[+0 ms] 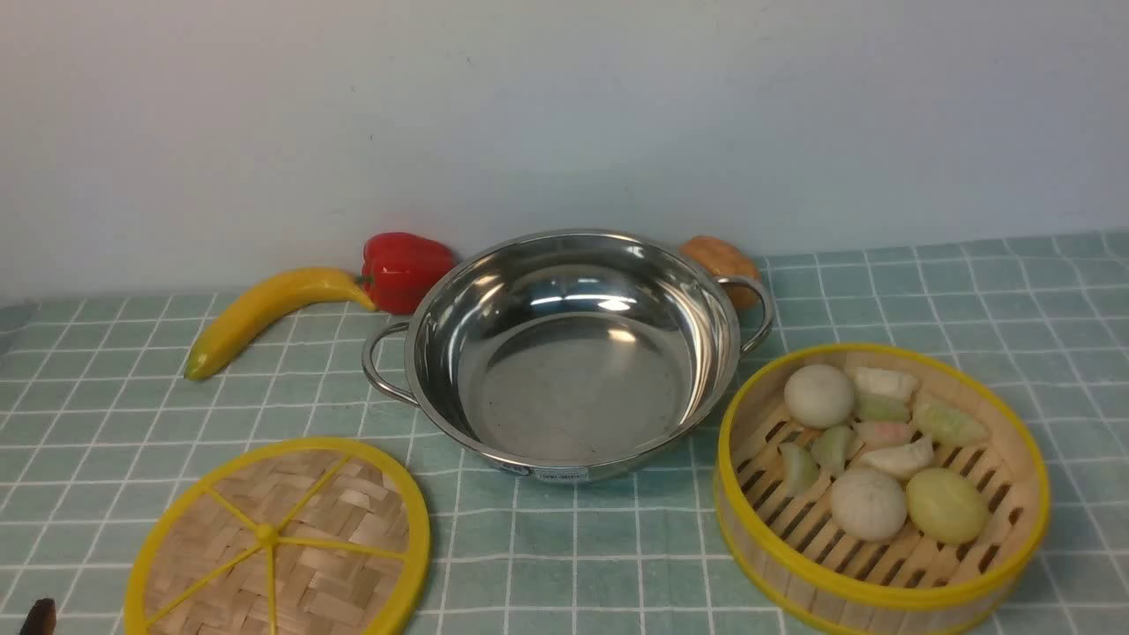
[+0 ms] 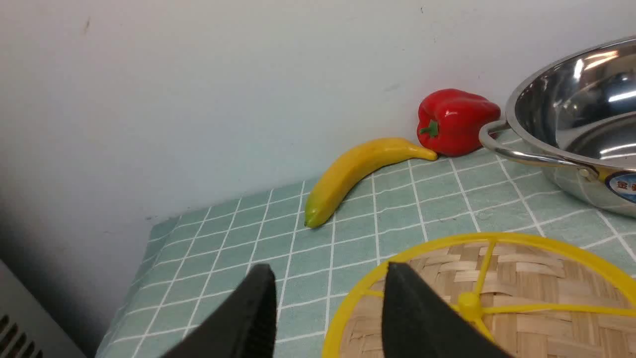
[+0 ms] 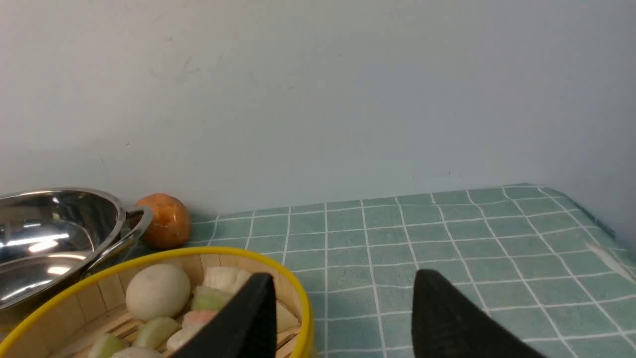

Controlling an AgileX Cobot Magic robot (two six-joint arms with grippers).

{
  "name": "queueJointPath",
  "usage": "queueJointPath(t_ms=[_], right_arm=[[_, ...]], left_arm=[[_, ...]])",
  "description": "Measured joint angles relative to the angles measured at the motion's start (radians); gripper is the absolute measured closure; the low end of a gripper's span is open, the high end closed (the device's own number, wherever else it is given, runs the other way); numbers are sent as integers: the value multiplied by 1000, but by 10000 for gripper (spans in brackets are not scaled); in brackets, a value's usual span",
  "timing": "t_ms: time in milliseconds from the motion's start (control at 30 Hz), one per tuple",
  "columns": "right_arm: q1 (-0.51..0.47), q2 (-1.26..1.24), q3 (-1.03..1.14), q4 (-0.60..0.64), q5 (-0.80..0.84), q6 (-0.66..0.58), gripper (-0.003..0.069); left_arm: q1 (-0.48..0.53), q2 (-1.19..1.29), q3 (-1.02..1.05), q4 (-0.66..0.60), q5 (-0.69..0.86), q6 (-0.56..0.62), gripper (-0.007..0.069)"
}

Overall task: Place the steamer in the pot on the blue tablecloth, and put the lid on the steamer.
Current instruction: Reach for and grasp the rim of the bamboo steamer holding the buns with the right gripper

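Front view hides what wrist views show: left fingers (image 2: 251,313) apart near lid (image 2: 521,278), right fingers (image 3: 447,318) apart near steamer (image 3: 94,296)

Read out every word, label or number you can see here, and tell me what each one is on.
Small white label on the near side of the wide shiny stainless-steel pot: print too small and blurred to read.
Blue oval sticker on the same pot's side: red-and-white Chinese characters, cut off by the picture's edge, not legible.
Nothing else in view carries text.
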Motion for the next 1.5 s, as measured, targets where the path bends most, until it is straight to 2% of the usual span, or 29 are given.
queueJointPath(t_ms=[433,733,1000,1233,1267,1500], right_arm=[[0,0,0,0,0,0,280],[0,0,0,0,0,0,280],[0,0,1,-33,0,-16,280],[0,0,2,132,-39,122,280],[0,0,2,200,-74,174,280],[0,0,2,376,-250,334,280]], left_arm=[[0,0,0,0,0,0,340],[-92,0,0,0,0,0,340],[-99,0,0,0,0,0,340],[-99,0,0,16,-16,2,340],[-99,0,0,-18,-66,-29,340],[-99,0,0,-200,-311,-238,340]])
